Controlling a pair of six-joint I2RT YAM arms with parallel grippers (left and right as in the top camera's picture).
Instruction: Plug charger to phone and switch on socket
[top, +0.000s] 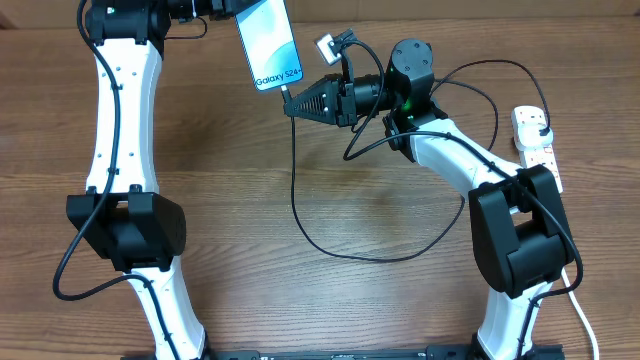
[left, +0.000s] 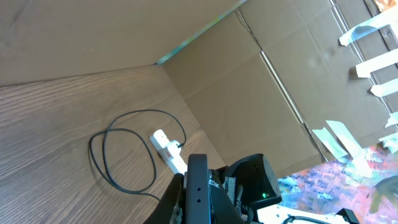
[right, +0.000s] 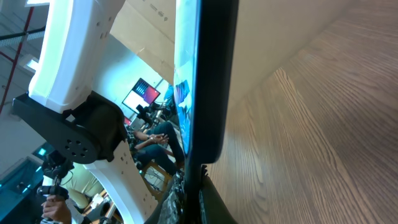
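The phone (top: 266, 45) with its "Galaxy S24+" screen hangs above the table's far edge, my left gripper (top: 240, 8) shut on its upper end. In the left wrist view the phone (left: 198, 183) shows edge-on between the fingers of that gripper (left: 198, 208). My right gripper (top: 292, 102) is shut on the charger's connector, whose tip meets the phone's bottom edge (right: 202, 146); how deep it sits I cannot tell. The charger cable (top: 330, 245) loops over the table toward the socket (top: 535, 140) at the right edge. The right wrist view has the gripper (right: 193, 199) just below the phone.
A thick white cord (top: 580, 310) leaves the socket along the right edge. The left arm's white links (top: 120, 110) stand at the left, and the right arm's base (top: 515, 230) is at the near edge. Cardboard walls (left: 261, 81) enclose the wooden table.
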